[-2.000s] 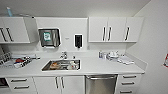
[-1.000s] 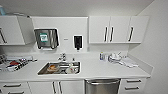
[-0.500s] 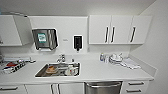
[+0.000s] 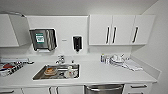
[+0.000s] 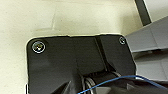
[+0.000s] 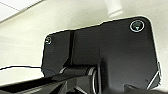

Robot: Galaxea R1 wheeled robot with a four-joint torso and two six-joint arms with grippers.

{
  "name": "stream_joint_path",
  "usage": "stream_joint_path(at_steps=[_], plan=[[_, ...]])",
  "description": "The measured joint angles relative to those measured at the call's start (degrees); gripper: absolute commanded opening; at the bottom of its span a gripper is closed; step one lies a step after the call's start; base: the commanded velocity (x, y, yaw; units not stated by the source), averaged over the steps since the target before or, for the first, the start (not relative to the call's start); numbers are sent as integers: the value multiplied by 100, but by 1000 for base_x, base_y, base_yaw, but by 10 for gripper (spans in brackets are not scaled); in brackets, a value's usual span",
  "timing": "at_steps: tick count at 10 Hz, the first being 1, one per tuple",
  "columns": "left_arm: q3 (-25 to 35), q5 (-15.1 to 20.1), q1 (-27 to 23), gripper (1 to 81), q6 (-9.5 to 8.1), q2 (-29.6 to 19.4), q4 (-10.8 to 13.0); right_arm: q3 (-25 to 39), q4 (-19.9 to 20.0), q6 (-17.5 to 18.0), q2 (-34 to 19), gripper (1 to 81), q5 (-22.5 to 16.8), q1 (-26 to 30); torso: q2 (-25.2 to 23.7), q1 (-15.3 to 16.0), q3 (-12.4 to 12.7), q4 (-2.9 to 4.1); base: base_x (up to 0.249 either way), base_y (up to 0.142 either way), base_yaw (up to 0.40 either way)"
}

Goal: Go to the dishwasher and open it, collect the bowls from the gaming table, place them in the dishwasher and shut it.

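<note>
From either wrist the grippers' fingers cannot be made out, so whether they are spread or pressed together cannot be told. The left wrist view looks over the robot's dark plate onto a pale floor point(image 5: 30, 20), with a grey ledge point(image 5: 150, 42) to one side and a thin blue cable point(image 5: 120, 80) crossing the plate. The right wrist view looks over the same kind of plate onto a pale floor point(image 6: 32, 32).

Against the earlier head views, the whole scene has grown and slid down: the camera has come closer to the counter point(image 4: 105, 72), so the lower cabinets have nearly left the picture.

The dishwasher point(image 4: 104, 89) sits under the counter, below and to the right of the sink point(image 4: 57, 72); its steel top edge and bar handle show at the bottom of the picture, and the door is shut. The sink holds some dishes, too blurred to name. Behind the sink stands a tap point(image 4: 60, 59). On the wall above the sink hang a steel towel dispenser point(image 4: 43, 39) and, to its right, a dark soap dispenser point(image 4: 77, 43). Right of the sink, near the back wall, lies a cluster of small items point(image 4: 113, 59) and a white cloth point(image 4: 131, 65). Left of the sink, a rack point(image 4: 8, 68) holds mixed things. White wall cabinets point(image 4: 113, 30) hang above and to the right of the sink.
</note>
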Motion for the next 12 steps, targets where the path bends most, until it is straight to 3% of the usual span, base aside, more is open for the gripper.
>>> stream_joint_path(at_steps=[12], plan=[[83,-50,46,811,0,-121,0,-145,17,22,6,811,1,1,2,0,0,0,5,0,0]])
